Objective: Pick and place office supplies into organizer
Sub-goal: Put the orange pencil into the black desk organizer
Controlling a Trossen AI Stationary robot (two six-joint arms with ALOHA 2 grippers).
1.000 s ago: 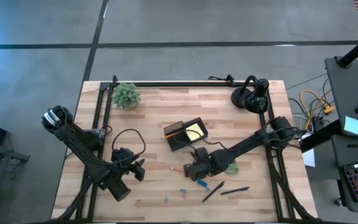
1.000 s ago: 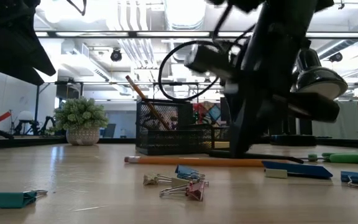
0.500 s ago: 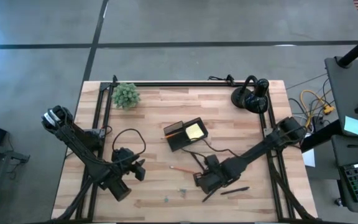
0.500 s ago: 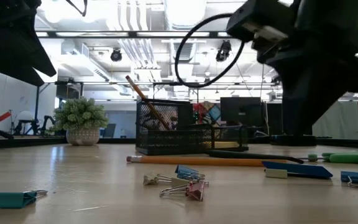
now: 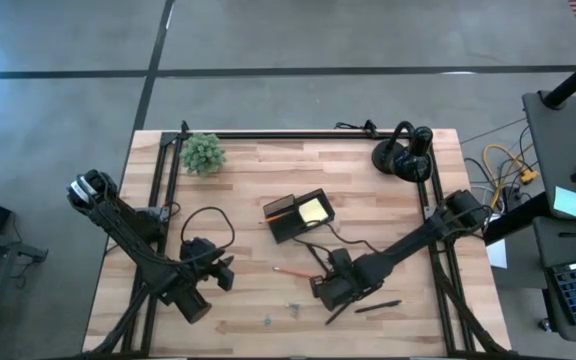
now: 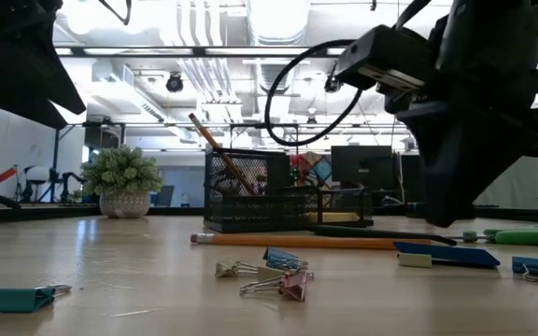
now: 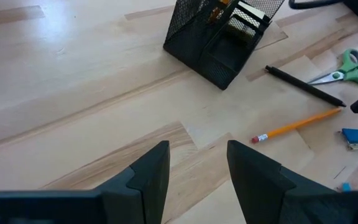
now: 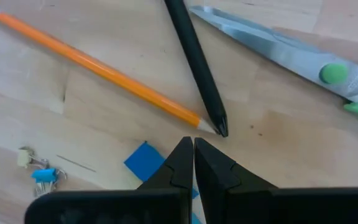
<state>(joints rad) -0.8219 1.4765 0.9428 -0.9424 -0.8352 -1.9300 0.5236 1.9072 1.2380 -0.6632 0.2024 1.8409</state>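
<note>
Hovering with its fingers pressed together and empty, the right gripper sits just above an orange pencil and black pen, near the mesh organizer.

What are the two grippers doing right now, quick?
Left gripper: open, empty, above bare table.
Right gripper: closed, empty, tips beside the orange pencil's point and black pen.

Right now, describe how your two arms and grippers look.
Both arms are dark, jointed segments. The left arm has a black cable looping above its gripper, whose fingers are flat, matte black wedges. The right arm trails a similar cable; its gripper ends in pointed black fingertips. No markings show.
</note>
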